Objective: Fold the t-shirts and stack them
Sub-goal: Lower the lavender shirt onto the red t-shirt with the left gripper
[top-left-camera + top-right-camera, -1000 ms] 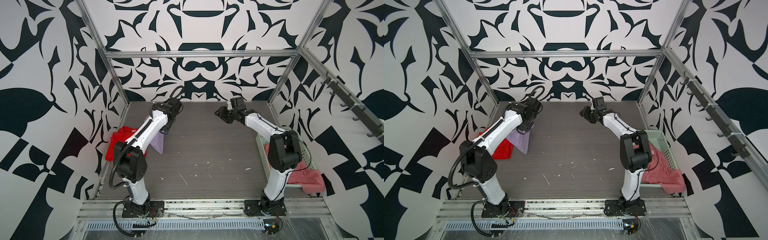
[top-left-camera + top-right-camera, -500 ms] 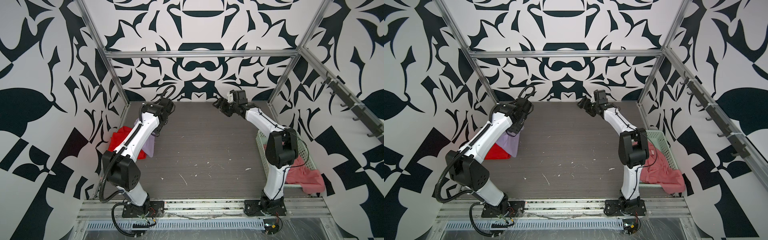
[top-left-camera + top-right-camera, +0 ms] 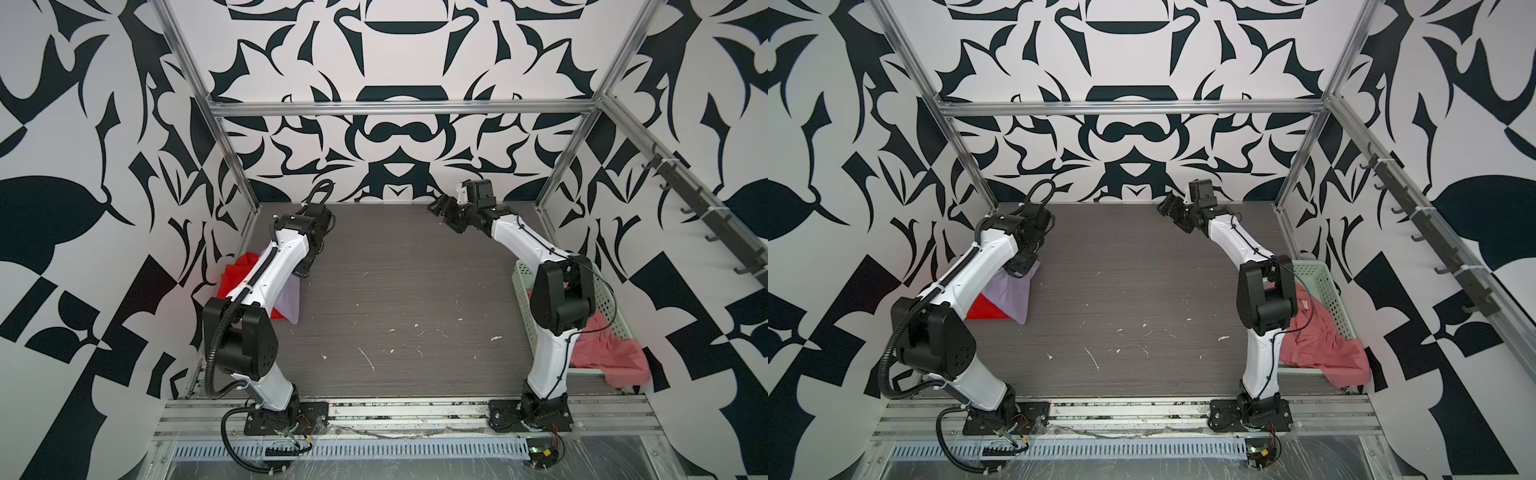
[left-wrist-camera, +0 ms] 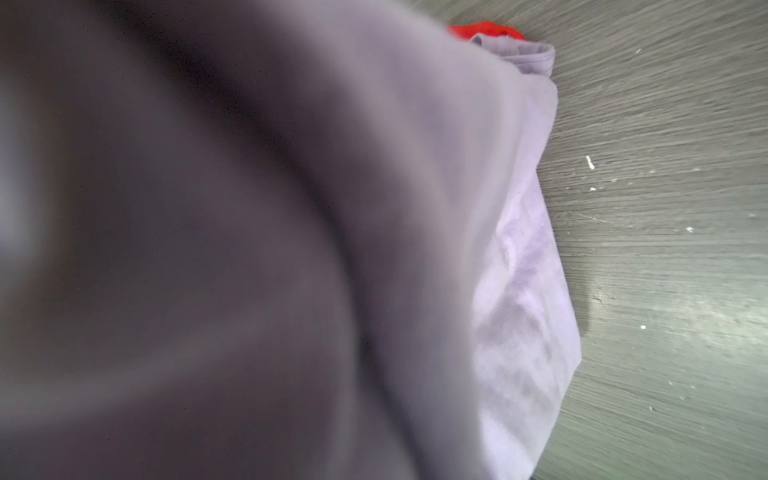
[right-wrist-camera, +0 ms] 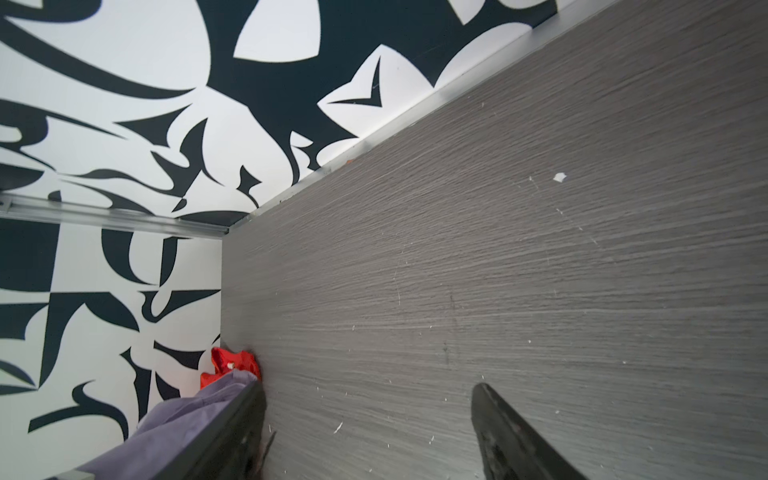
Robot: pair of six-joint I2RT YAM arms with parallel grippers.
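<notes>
Left tool (image 3: 1020,270) amid hanging lilac t-shirt (image 3: 1013,299)

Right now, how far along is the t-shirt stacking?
Apparently done: the red t-shirt lies at the left edge of the table. In hand: the left gripper, shut, holds the lilac t-shirt hanging over the red one; the right gripper is open, empty. Left: setting the lilac one down, then the salmon pink t-shirt draped over the pale green basket.

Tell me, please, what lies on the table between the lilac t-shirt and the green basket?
Nothing but bare table with small white flecks: both top views show the stretch from the lilac t-shirt to the green basket free of things.
</notes>
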